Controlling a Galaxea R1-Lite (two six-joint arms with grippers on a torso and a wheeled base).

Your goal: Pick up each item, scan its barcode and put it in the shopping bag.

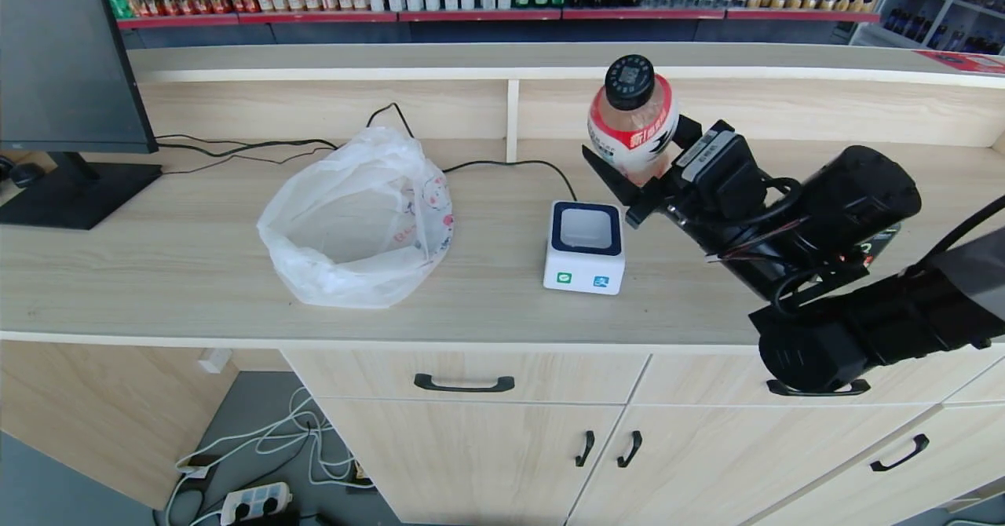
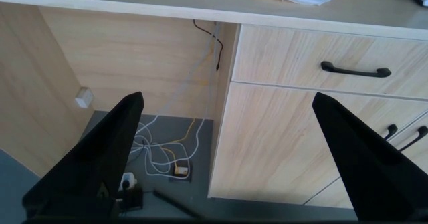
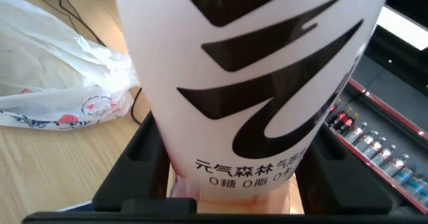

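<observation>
One long counter (image 1: pixel 157 275) carries the setup. Left of the scanner (image 1: pixel 585 247) slumps the shopping bag (image 1: pixel 424 196), mouth open, nothing inside that I can see. My right gripper (image 1: pixel 640 157) clamps the bottle (image 1: pixel 632 118) cap up, raised just behind the scanner. I judge we're at the scan step: next I'd turn its barcode toward the scanner window. My left gripper (image 2: pixel 227 100) hangs spread wide below counter level, empty.
</observation>
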